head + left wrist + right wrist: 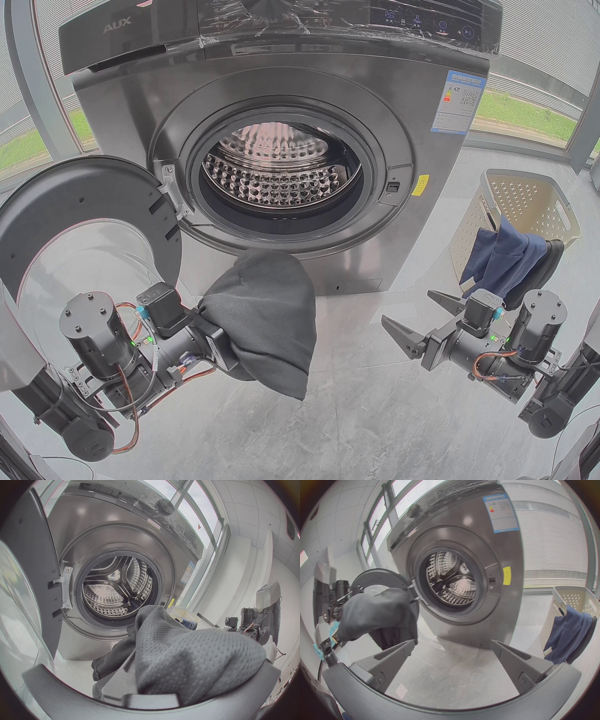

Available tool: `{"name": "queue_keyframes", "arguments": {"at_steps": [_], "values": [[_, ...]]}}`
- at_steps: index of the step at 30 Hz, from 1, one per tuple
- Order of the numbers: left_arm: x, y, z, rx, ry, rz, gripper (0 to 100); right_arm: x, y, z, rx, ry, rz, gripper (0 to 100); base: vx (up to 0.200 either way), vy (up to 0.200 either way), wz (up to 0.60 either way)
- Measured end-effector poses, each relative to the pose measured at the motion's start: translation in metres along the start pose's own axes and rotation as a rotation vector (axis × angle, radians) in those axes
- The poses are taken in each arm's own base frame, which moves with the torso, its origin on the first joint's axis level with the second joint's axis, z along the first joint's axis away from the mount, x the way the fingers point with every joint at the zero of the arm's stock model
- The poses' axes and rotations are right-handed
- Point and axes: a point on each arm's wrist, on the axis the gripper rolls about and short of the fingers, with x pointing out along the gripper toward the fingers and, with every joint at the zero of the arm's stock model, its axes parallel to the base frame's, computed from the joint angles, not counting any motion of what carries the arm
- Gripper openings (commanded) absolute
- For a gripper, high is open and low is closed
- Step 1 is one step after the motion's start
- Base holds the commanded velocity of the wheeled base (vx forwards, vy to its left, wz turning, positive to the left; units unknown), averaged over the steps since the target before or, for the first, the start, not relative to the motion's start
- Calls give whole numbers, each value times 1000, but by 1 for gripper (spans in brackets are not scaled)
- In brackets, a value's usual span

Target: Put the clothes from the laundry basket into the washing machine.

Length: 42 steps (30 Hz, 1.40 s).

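Clutching a grey garment [269, 312], my left gripper [219, 351] hangs low before the washer [400, 125], its open drum [278, 169] lying ahead and higher

- Washing machine [387, 131]: brushed silver-grey, with a shiny steel drum [275, 181] dotted with holes.
- Garment [269, 312] before the washing machine: charcoal, fine mesh weave.
- Laundry basket [531, 194]: beige, perforated.
- Clothes [506, 256] on the basket's rim: navy and black.
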Motion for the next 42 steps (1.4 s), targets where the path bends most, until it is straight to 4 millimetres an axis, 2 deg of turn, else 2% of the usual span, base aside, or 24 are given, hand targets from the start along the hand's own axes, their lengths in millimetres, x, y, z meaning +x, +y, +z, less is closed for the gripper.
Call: {"name": "queue_keyframes", "arguments": {"at_steps": [18,29,42], "values": [[-11,0,2,4,2,-2,0,6,-16,10,15,-48,-75,100,0,0,0],[-11,1,3,3,2,2,0,6,-17,11,15,-53,-76,100,164,0,0],[-11,1,1,5,10,3,0,5,-14,10,16,-47,-64,100,0,0,0]]}}
